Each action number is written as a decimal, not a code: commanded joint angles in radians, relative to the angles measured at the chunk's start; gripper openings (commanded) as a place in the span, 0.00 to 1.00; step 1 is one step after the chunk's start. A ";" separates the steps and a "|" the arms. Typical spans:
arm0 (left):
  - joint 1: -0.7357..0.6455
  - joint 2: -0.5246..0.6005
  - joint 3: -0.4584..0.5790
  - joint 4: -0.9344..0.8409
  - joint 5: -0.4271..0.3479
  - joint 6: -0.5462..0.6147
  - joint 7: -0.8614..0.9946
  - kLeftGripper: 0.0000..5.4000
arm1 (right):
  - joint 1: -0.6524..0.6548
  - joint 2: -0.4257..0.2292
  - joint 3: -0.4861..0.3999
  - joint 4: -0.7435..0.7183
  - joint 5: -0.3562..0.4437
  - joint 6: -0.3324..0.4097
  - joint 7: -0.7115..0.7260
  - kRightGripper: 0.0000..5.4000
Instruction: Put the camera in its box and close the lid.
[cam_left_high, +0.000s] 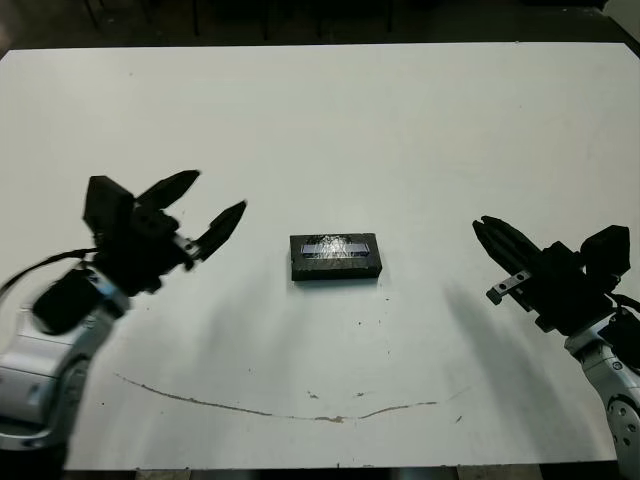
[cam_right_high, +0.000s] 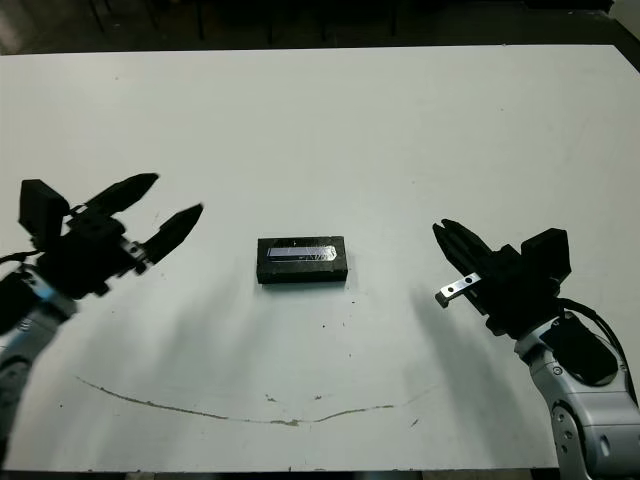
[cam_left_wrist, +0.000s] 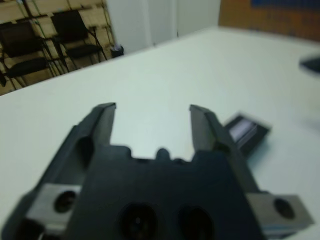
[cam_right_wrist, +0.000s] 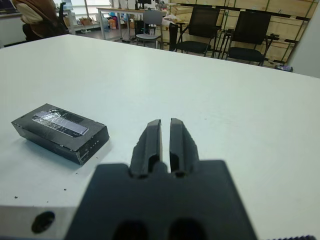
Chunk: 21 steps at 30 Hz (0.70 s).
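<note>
From where I stand the job looks all but finished — the box (cam_left_high: 336, 266) sits near the middle of the white desk (cam_left_high: 320, 120) with the lid (cam_left_high: 335, 246) already down on it, silver strip facing up. No camera is to be seen anywhere on the desk, so I judge it is shut inside, though nothing here lets me see into the box. The lid appears to lie square on the tray, with no gap I can make out.

The left gripper (cam_left_high: 208, 210) hangs out at about nine o'clock from the box, well apart from it, its two black fingers spread wide with nothing between them. The right gripper (cam_left_high: 490, 238) is off at about three o'clock, also well clear, fingers drawn nearly together and empty.

If anything is left to do, it would be a light press on the lid to seat it, or simply pulling both arms away — neither calls for a grasp.

The desk is plain white, bare but for the box, with a long thin dirty arc and some specks at six o'clock. Beyond it the room shows black chairs (cam_right_wrist: 252, 32), other tables and wooden shelving
</note>
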<state>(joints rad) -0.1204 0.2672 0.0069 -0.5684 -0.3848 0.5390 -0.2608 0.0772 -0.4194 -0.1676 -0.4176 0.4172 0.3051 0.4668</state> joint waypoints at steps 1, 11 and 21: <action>-0.059 -0.068 -0.064 -0.030 0.004 0.120 0.092 0.43 | 0.004 0.008 0.001 0.014 0.003 0.020 -0.009 0.00; -0.159 -0.274 -0.265 0.133 0.061 0.313 0.237 0.08 | 0.003 0.018 0.011 0.015 -0.012 -0.004 -0.020 0.00; -0.127 -0.392 -0.317 0.312 0.093 0.331 0.252 0.00 | 0.011 0.025 0.010 0.009 -0.001 0.003 -0.018 0.00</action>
<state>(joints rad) -0.2739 -0.1189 -0.3120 -0.2852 -0.2965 0.8424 -0.0160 0.0747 -0.3980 -0.1603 -0.4122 0.4176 0.3040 0.4476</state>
